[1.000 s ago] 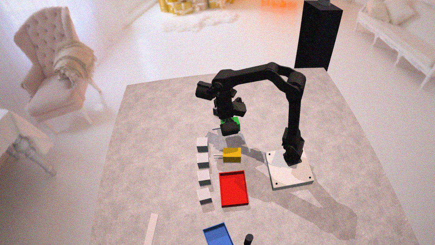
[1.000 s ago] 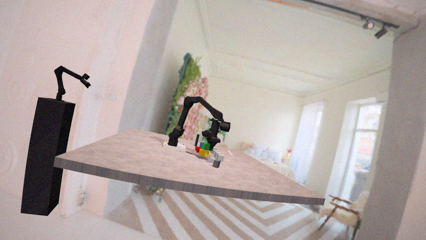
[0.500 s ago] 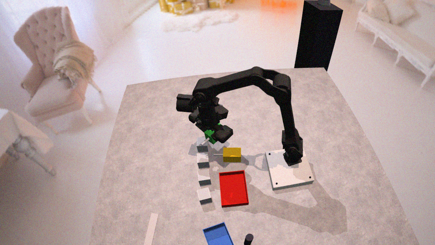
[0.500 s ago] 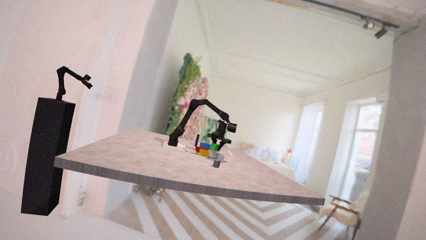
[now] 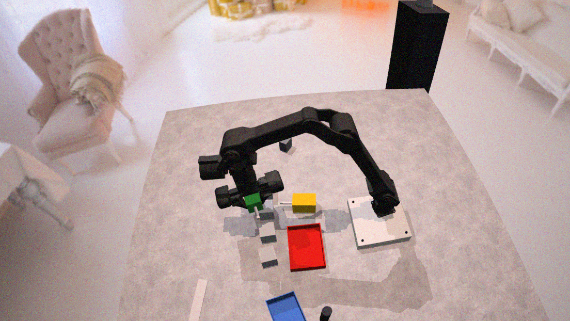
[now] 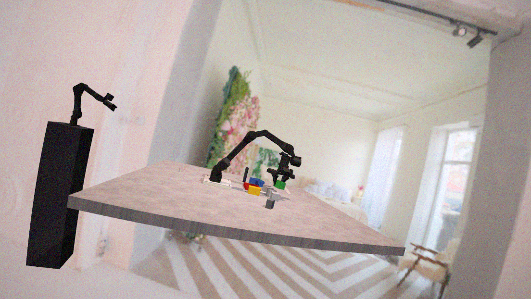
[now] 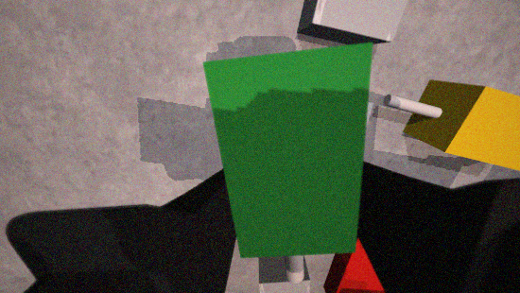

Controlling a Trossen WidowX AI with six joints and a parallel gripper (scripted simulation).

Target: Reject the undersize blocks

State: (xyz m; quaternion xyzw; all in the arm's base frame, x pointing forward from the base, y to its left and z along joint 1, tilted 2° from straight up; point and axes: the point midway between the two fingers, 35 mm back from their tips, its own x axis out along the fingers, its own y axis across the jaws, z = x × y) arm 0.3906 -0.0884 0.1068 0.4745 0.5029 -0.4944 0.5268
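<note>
Stone-grey tabletop (image 5: pixel 338 171) (image 6: pixel 208 200); tufted pink armchair (image 5: pixel 63 79) beyond, pale floor (image 5: pixel 223 63).

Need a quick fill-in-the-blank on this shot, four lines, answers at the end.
1. The gripper is closed on the ____ gauge.
2. The tray nearest the yellow block is ____.
3. The blue tray lies nearer the ____ tray than the white base plate.
4. The arm's base stands on a plate coloured ____.

Answers: green; red; red; white
</note>
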